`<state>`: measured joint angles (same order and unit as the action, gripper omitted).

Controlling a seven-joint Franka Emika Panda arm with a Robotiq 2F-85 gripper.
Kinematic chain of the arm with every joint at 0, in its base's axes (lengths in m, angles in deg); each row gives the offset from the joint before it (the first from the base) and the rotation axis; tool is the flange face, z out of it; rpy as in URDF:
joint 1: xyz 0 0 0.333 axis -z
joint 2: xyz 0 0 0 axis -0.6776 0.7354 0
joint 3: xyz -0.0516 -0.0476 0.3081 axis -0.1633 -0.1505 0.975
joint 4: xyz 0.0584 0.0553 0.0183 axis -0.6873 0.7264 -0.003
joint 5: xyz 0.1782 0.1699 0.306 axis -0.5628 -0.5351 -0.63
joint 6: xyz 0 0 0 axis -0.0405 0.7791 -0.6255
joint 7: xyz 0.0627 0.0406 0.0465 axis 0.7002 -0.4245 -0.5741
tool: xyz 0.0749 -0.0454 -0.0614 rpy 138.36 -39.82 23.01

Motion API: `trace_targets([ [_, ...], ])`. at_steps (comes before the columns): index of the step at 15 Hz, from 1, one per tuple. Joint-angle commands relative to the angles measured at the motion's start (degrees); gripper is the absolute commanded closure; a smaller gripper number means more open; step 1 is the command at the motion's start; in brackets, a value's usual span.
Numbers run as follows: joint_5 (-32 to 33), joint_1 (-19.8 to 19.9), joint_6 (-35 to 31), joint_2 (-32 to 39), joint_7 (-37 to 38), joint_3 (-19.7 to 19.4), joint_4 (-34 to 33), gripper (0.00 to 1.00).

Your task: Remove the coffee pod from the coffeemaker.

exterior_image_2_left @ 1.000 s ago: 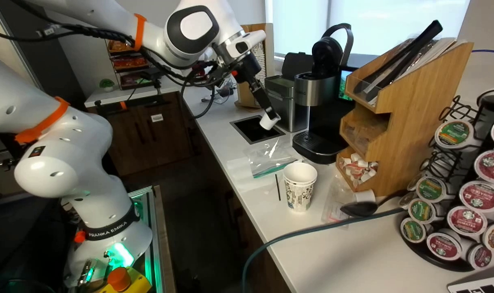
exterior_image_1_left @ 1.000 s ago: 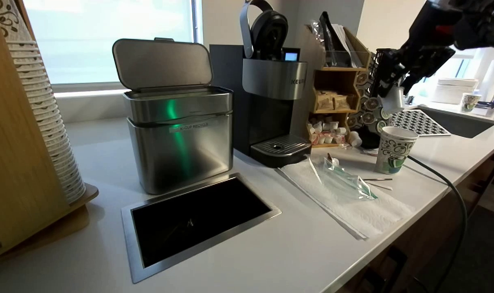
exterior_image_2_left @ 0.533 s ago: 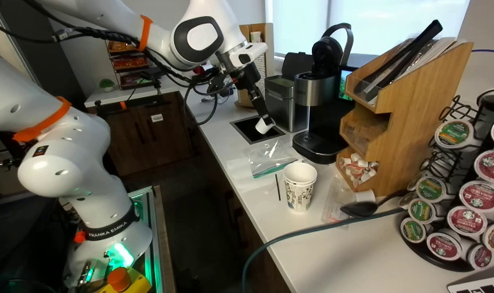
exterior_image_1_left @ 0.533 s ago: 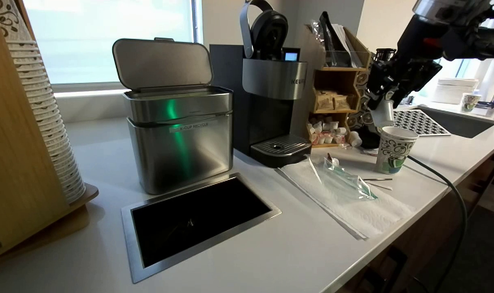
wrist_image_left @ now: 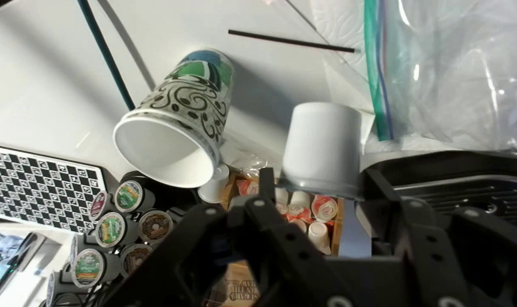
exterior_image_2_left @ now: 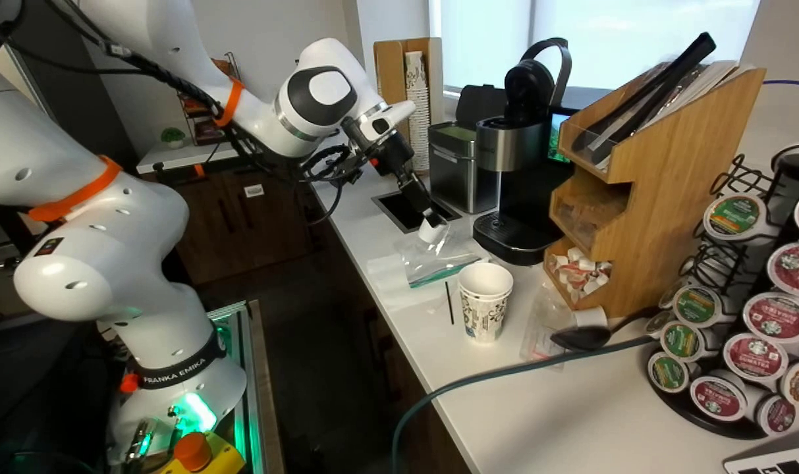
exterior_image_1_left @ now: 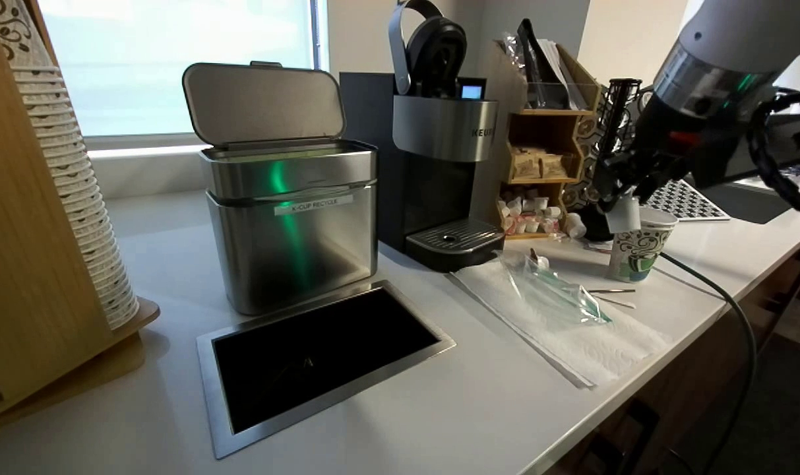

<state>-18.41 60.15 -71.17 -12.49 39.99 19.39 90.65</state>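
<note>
Out in front of the Keurig coffeemaker (exterior_image_1_left: 442, 128), white coffee pod (wrist_image_left: 321, 143) in your gripper (wrist_image_left: 321, 183)

Your gripper pinches the pod near its rim, free of the coffeemaker and above the counter (exterior_image_1_left: 479, 389); how high is hard to tell. Removal looks done; your next step is probably setting it down. Squeeze lightly and evenly: thin plastic may buckle, and a rim hold may let it tip. For the open K-CUP RECYCLE bin (exterior_image_1_left: 334, 244) beside the coffeemaker, come in from above, clear of its raised lid (exterior_image_1_left: 264, 102). Otherwise lower slowly past the paper cup (wrist_image_left: 190, 98) and zip bag (wrist_image_left: 450, 76) in front of the coffeemaker, and release only once the pod rests on something.
</note>
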Motion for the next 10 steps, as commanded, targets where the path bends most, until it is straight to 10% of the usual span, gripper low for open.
trace_targets([
  [1, 13.4, 7.3, -2.9, 1.3, 13.4, 7.5, 2.5, 0.72],
  [10, 37.8, 15.7, -3.6, 9.3, 37.0, 13.9, 0.1, 0.72],
])
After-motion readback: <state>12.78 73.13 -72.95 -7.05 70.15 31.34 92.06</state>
